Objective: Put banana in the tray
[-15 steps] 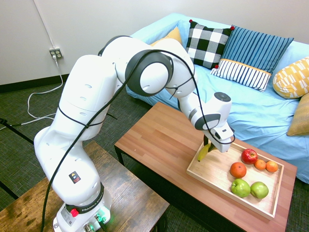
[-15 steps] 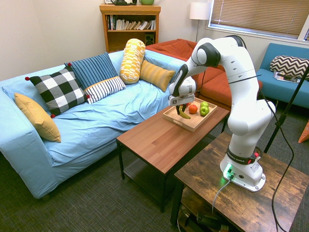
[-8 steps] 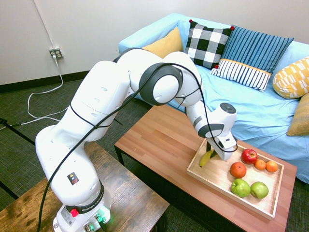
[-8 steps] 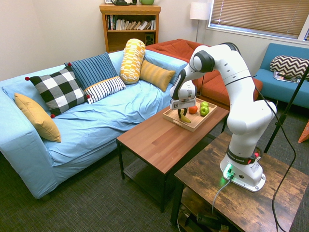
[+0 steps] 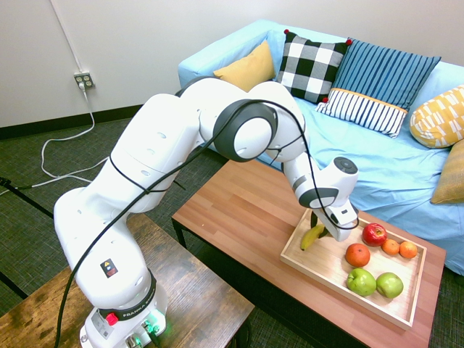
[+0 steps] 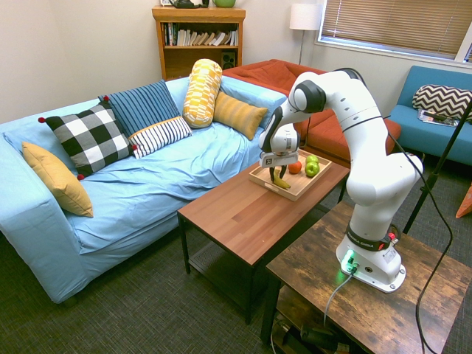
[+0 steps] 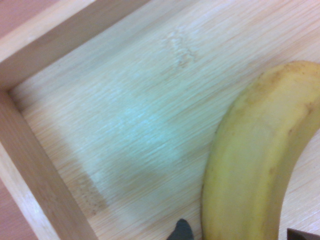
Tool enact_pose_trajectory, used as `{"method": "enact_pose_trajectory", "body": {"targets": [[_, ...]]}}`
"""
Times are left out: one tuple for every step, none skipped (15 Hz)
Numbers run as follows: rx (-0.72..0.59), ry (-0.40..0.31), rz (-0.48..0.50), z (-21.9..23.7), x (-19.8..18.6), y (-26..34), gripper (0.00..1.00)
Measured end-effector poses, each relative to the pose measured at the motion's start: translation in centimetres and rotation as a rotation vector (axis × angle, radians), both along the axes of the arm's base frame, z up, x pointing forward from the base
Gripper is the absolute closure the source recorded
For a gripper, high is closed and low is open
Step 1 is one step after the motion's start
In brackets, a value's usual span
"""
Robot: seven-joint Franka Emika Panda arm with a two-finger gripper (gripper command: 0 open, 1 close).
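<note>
One claw (image 5: 324,230) low over the near-left corner of the pale wooden tray (image 5: 402,312), opening around the banana (image 5: 312,236). Hangs from the white arm reaching out over the reddish-brown worktop (image 5: 239,210). Banana lying flat on the tray floor. Seen again from the opposite side: claw (image 6: 278,174) down in the tray (image 6: 291,190), banana (image 6: 281,181) curving out beneath it.

Up close in the wrist view: banana (image 7: 250,165) filling one side, skin yellow with faint brown flecks, over the bare bamboo grain of the tray (image 7: 35,185); two raised rims meeting in a corner just beside it.

Six other fruits in the far half of the tray, well apart from the banana: red apple (image 5: 374,233) near the sofa-side rim, large orange (image 5: 357,254) in the middle, two small oranges (image 5: 399,248) beside the red apple, two green apples (image 5: 375,283) toward the front rim. From the second outside view, only an orange (image 6: 295,167) and green apples (image 6: 312,166) showing past the arm.

Behind the worktop, a light blue sofa (image 5: 377,163) with a black-and-white checked cushion (image 5: 312,65), a blue striped cushion (image 5: 377,76), and a mustard cushion (image 5: 250,67). In front, a darker rustic table (image 5: 196,304).
</note>
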State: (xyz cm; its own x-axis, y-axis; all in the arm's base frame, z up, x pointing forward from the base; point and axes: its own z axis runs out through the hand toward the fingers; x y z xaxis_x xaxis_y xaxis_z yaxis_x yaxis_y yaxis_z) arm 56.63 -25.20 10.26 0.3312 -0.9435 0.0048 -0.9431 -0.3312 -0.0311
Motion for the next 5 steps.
{"method": "enact_pose_trajectory", "body": {"targets": [[0.002, -0.003, 0.006, 0.1, 0.0, 0.0, 0.00], [0.002, -0.011, 0.011, 0.5, 0.1, -0.1, 0.00], [0.000, -0.022, 0.012, 1.4, 0.2, -0.2, 0.00], [-0.002, -0.034, 0.009, 2.4, 0.1, -0.3, 0.00], [-0.003, -0.047, 0.005, 3.8, -0.1, -0.4, 0.00]]}}
